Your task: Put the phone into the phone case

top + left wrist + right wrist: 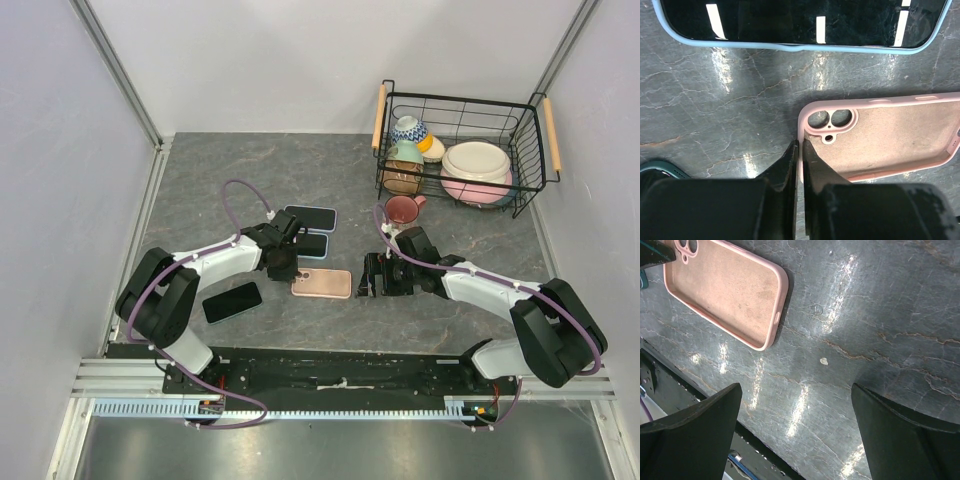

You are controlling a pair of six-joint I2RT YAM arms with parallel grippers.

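An empty pink phone case (322, 284) lies open side up on the table between the arms. My left gripper (283, 270) is shut on the case's left wall beside the camera cut-out; the left wrist view shows the fingertips pinching that pink edge (801, 144). The case also shows in the left wrist view (890, 140) and the right wrist view (725, 290). A black phone (232, 301) with a dark green rim lies flat at the front left, apart from both grippers. My right gripper (372, 278) is open and empty just right of the case, its jaws wide over bare table (796, 386).
A phone in a light blue case (310, 217) (805, 20) and another phone lie behind the pink case. A dark red mug (402, 209) stands behind the right gripper. A wire basket (530, 150) of bowls is at the back right.
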